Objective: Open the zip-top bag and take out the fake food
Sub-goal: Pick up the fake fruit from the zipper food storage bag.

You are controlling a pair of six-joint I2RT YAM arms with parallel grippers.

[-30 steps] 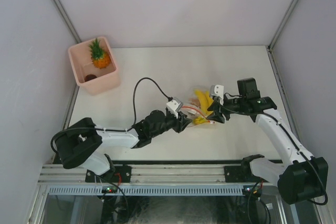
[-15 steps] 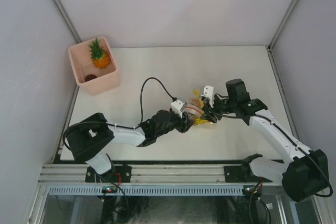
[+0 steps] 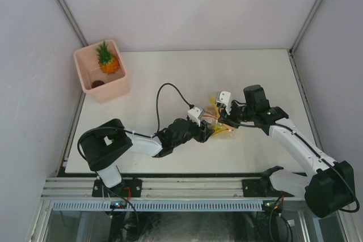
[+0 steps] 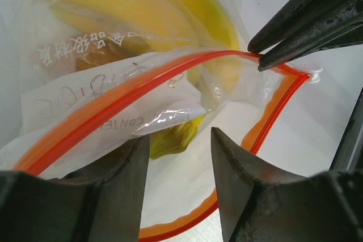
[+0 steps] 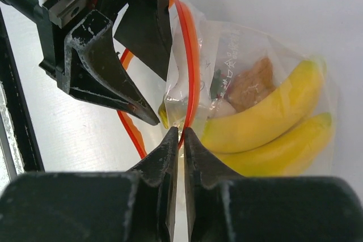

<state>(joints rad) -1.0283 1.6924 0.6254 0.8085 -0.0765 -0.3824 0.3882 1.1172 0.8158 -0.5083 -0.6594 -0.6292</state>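
The zip-top bag [image 3: 222, 131] lies mid-table between both grippers, its red-orange zip strip [image 4: 113, 109] parted into an open mouth. Inside are the yellow bananas [image 5: 272, 120], a brown bit [image 5: 249, 86] and a small yellow-green piece [image 4: 173, 140]. My right gripper [image 5: 182, 130] is shut on one side of the zip strip; it also shows in the top view [image 3: 225, 122]. My left gripper [image 4: 180, 134] is open at the bag's mouth, jaws apart over the lower strip, holding nothing; it also shows in the top view [image 3: 209, 131]. The orange pineapple [image 3: 108, 60] stands in the pink bin.
The pink square bin [image 3: 116, 86] stands at the far left corner, with a small dark item [image 3: 97, 83] beside the pineapple. Grey walls close the table on three sides. The left arm's black cable [image 3: 164, 92] loops above the table.
My right gripper has closed on the bag and holds its strip. My left arm has reached further right, up to the bag's mouth.
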